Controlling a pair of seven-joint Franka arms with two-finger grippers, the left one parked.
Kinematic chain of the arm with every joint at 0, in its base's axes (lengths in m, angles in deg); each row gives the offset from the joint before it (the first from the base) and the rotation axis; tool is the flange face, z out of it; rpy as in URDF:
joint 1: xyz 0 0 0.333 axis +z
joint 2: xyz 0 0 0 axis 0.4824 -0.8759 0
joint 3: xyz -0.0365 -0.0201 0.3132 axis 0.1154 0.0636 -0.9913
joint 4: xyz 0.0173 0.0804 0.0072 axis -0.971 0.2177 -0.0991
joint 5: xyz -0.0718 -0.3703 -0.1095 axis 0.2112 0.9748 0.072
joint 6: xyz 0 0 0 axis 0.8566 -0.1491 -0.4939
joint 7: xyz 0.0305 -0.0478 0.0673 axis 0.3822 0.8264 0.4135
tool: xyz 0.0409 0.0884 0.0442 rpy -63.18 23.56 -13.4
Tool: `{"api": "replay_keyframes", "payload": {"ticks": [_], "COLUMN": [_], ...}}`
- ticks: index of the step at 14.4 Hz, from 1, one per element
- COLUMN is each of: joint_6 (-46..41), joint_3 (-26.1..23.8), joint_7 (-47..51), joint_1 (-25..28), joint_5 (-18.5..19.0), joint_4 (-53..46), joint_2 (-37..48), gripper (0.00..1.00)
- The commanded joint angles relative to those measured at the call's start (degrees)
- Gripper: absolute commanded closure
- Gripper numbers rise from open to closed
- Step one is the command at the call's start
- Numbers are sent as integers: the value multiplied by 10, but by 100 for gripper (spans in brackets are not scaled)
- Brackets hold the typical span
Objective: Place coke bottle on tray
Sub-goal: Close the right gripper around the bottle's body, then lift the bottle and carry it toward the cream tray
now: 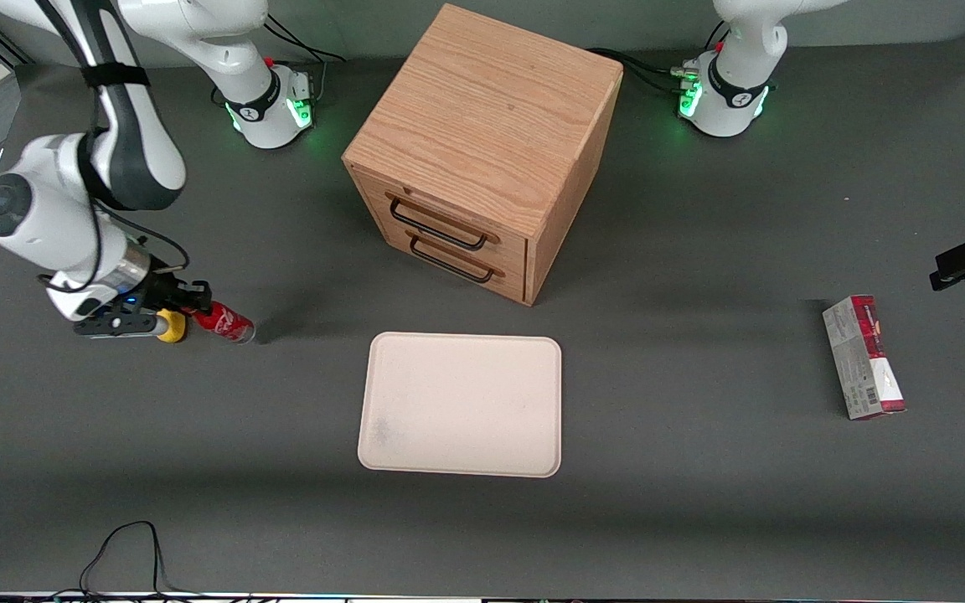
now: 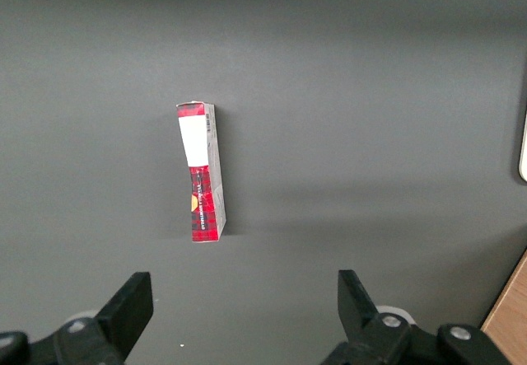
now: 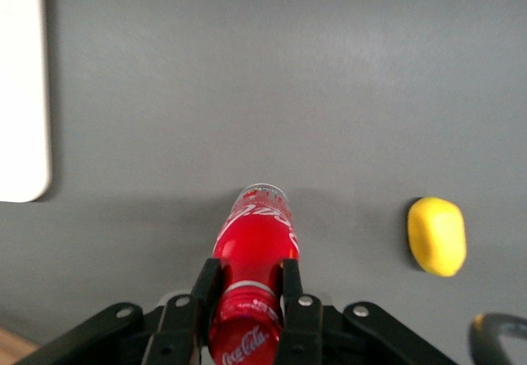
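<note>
Pincer (image 3: 247,303) of the working arm is raised over that arm's end of the worktop (image 1: 700,502), its two fingers (image 3: 207,287) closed on the neck and shoulder of the coke bottle (image 3: 255,250), one on each side just under the cap end. Gripping there rather than around the belly looks sensible: the neck is the narrowest part, so the fingers can pinch it firmly and the white script stays clear of them. From the front camera the coke bottle (image 1: 223,322) juts out of the pincer (image 1: 189,303) at a slant, its clear base pointing toward the tray; whether that base rests on the worktop or hangs above it I cannot tell. A yellow lemon-like lump (image 3: 436,236) lies near the bottle but apart from it, close under the wrist in the front view, so any move should keep clear of it to avoid nudging it. The tray (image 1: 461,406), cream with a low raised rim, lies bare and well apart from the bottle, toward the middle of the worktop and nearer the front camera than the wooden two-drawer cabinet (image 1: 482,151). A red-and-grey carton (image 1: 864,356) lies flat toward the parked arm's end, out of the way. Judging by this, the grasp is made and the carry to the tray is what remains.
</note>
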Motion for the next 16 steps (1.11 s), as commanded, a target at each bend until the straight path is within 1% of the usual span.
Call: {"api": "replay_keyframes", "payload": {"ticks": [1,4,6,7,8,10,11,12,14,15,16], "joint_6": [-102,-223,-300,-326,-342,-358,-359,-359,-358,-355,-351], "joint_3": [-5,-15,-41,-54,-71,-122,-145,-162,-183,-196,-204], "joint_7": [-6,-6,7,34,56,80,82,89,142,154,160], "joint_1": [-5,-10,-14,-14,-14,-14,-13,-13,-5,3,13], "joint_5": [-10,-11,-10,-5,8,64,81,85,86,94,116], "joint_4": [-122,-283,-393,-444,-489,-553,-570,-591,-633,-649,-670], "joint_2": [-5,-49,-96,-118,-138,-177,-191,-209,-252,-275,-298], "gripper": [100,100,100,100,100,100,100,100,100,100,100]}}
